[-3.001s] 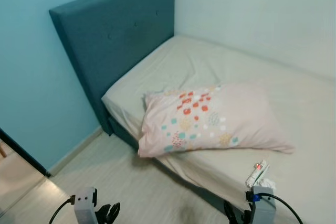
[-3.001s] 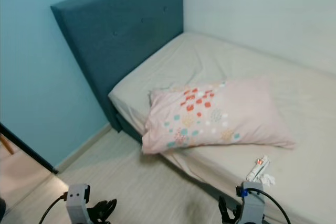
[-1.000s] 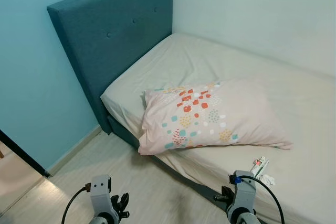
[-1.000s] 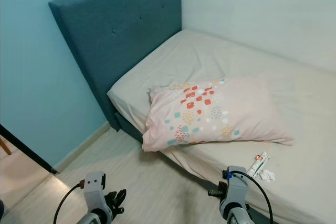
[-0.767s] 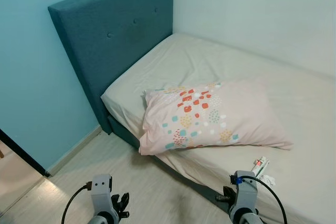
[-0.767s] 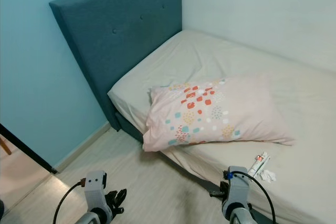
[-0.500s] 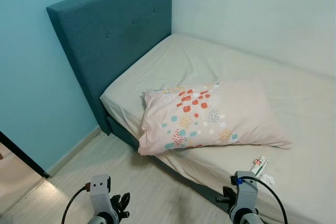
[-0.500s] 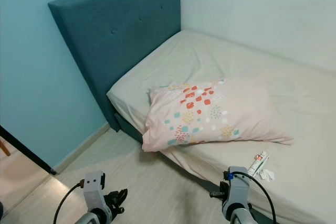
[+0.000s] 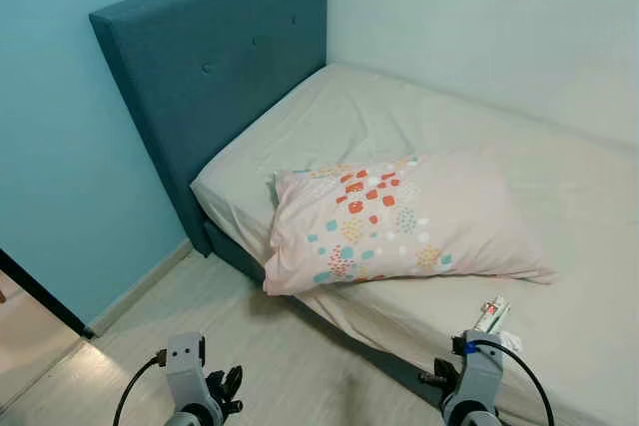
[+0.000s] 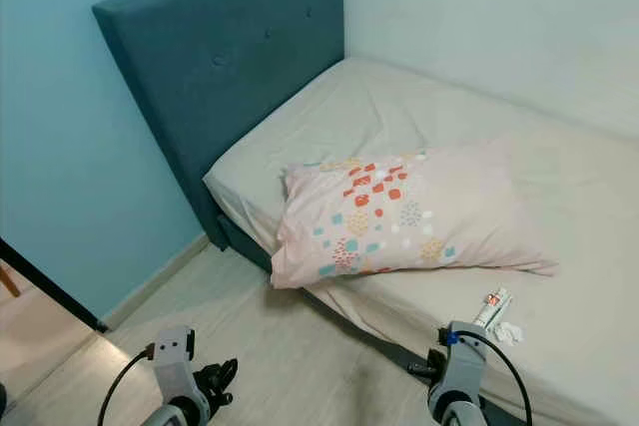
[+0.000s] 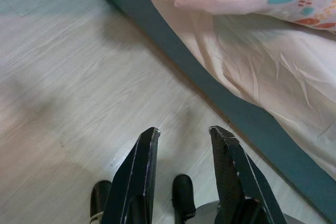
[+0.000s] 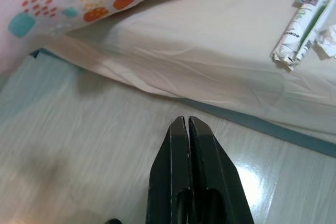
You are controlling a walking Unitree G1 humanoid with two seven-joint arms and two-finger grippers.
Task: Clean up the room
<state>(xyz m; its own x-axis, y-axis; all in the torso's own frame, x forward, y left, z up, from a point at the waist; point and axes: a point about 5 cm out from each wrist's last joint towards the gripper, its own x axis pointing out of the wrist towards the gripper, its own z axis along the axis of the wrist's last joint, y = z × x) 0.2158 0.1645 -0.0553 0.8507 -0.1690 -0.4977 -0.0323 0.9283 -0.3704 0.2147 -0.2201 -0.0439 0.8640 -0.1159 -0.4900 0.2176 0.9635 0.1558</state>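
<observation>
Fingers of our left gripper (image 11: 181,145) are standing spread over bare floor (image 11: 63,77); those of our right gripper (image 12: 187,129) are pressing together, empty, near the bed (image 9: 419,117) edge. We are listing: one patterned pillow (image 9: 399,221), soft and light, overhanging the near left mattress edge; one crumpled tube (image 12: 296,22) with a white scrap (image 12: 328,38) just beside it, near right on the sheet. We are judging the tube light and squashy, best pinched across its middle. Its label is reading too small, and both arms are being cut off low.
</observation>
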